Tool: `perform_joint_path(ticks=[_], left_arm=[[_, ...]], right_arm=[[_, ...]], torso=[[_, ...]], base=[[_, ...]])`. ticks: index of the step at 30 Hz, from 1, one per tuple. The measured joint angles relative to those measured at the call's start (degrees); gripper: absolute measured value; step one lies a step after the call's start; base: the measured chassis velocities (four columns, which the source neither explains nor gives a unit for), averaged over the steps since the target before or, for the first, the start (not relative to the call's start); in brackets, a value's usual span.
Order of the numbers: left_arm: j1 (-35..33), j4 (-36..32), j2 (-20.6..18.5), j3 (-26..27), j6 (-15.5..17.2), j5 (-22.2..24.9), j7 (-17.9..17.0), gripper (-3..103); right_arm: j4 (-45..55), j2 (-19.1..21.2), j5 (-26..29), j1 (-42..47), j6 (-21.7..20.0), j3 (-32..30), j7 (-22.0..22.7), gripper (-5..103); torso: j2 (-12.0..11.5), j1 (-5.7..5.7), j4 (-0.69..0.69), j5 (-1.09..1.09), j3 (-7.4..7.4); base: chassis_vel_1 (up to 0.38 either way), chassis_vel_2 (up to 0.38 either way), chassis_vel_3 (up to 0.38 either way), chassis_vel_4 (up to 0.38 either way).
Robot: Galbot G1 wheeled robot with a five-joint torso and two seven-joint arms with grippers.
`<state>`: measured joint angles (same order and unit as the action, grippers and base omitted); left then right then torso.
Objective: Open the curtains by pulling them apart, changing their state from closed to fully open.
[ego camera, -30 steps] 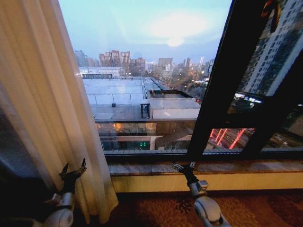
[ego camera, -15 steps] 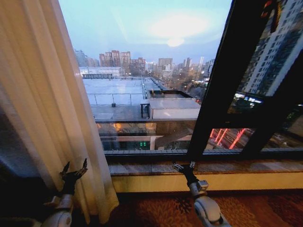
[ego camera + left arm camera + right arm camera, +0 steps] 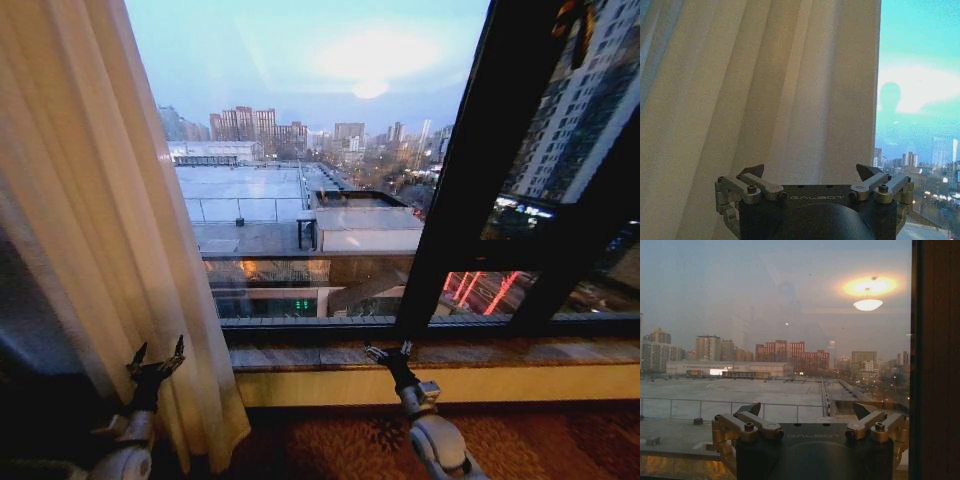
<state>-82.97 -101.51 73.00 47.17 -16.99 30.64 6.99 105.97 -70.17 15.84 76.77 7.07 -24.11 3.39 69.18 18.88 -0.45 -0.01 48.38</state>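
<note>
One cream pleated curtain (image 3: 110,230) hangs gathered at the left side of the window, its hem reaching the floor. My left gripper (image 3: 156,358) stands open low down, right in front of the panel's lower folds, with nothing between its fingers. In the left wrist view the curtain (image 3: 765,85) hangs close ahead of the open left gripper (image 3: 811,172). My right gripper (image 3: 388,352) is open at the window sill, apart from any fabric. In the right wrist view the right gripper (image 3: 807,410) faces bare glass.
The uncovered window glass (image 3: 310,160) shows the city outside. A dark vertical window frame (image 3: 465,190) stands right of centre. A stone sill (image 3: 520,353) runs under the glass, with patterned carpet (image 3: 330,440) below. A ceiling lamp reflection (image 3: 868,304) shows in the pane.
</note>
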Motion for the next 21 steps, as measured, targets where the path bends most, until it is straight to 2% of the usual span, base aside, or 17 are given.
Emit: perform_joint_path(ticks=[8,21], left_arm=[[0.0,0.0,0.0,0.0,0.0,0.0,0.0,100],[0.0,0.0,0.0,0.0,0.0,0.0,-0.1,100]], right_arm=[[0.0,0.0,0.0,0.0,0.0,0.0,0.0,100],[0.0,0.0,0.0,0.0,0.0,0.0,0.0,100]], torso=[[0.0,0.00,0.00,0.00,0.00],[0.0,-0.02,0.00,0.01,0.00]], base=[[-0.068,-0.164,0.063,0.143],[-0.218,-0.321,0.229,0.325]])
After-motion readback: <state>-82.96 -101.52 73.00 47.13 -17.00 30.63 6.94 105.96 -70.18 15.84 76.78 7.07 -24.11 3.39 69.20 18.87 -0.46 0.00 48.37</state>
